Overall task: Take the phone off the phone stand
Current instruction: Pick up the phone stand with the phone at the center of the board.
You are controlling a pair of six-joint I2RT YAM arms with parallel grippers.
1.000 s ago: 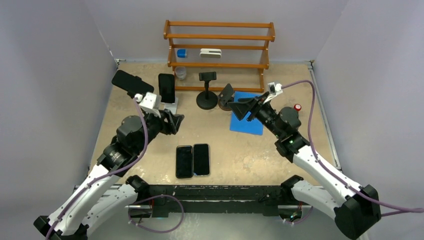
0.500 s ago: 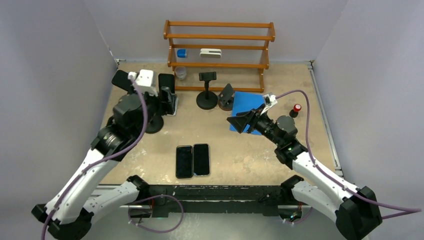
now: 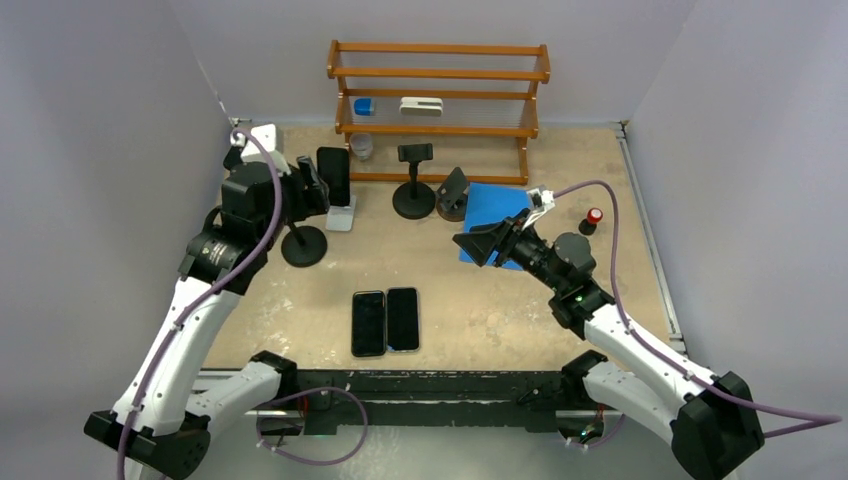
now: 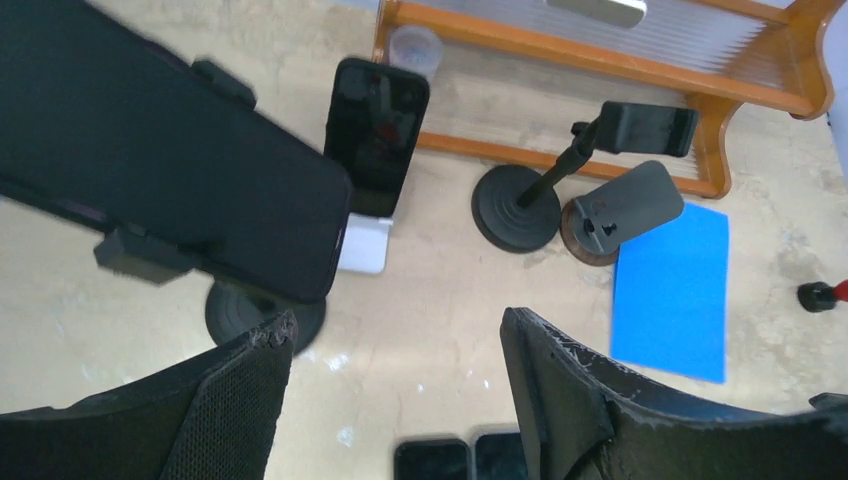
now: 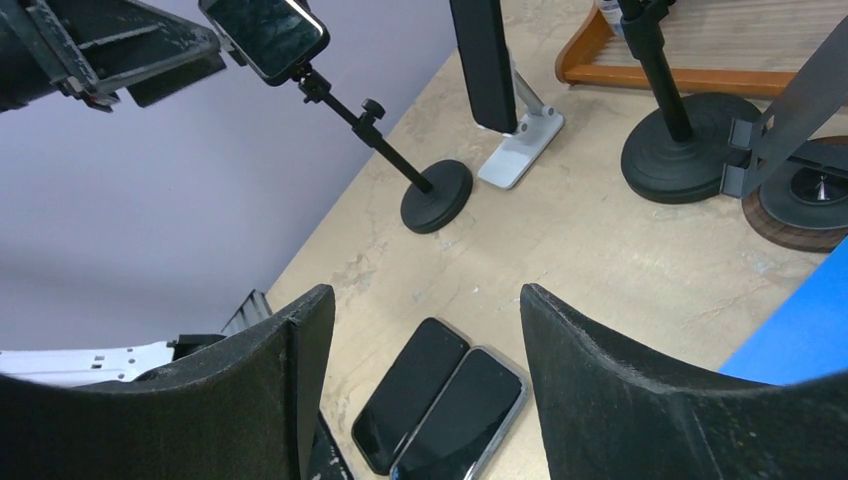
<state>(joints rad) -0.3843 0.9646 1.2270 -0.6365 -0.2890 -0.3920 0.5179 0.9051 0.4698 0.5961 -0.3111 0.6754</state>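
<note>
While most of the clamped phone is being hidden behind the left arm in the top view, the phone [image 4: 150, 150] is being shown plainly by the left wrist camera. It is being gripped, tilted, in the clamp of the phone stand [image 4: 245, 305], above the stand's round base. By the right wrist camera the same phone is being seen from further off, raised on the stand's slanted stem. The base is resting on the worktop [image 5: 620, 260] near a second phone [image 5: 485, 60] that is being propped on a white holder [image 5: 520, 150]. Both arms whole are being taken in by the top view alone, and two phones [image 3: 386, 320] lying flat side by side are being shown there too. The left gripper [image 4: 395, 395] is being held wide open with nothing between its fingers, and the clamped phone is lying just beyond one finger. The right gripper [image 5: 420, 370] is likewise being held wide open, grasping nothing, well apart from the stand.
</note>
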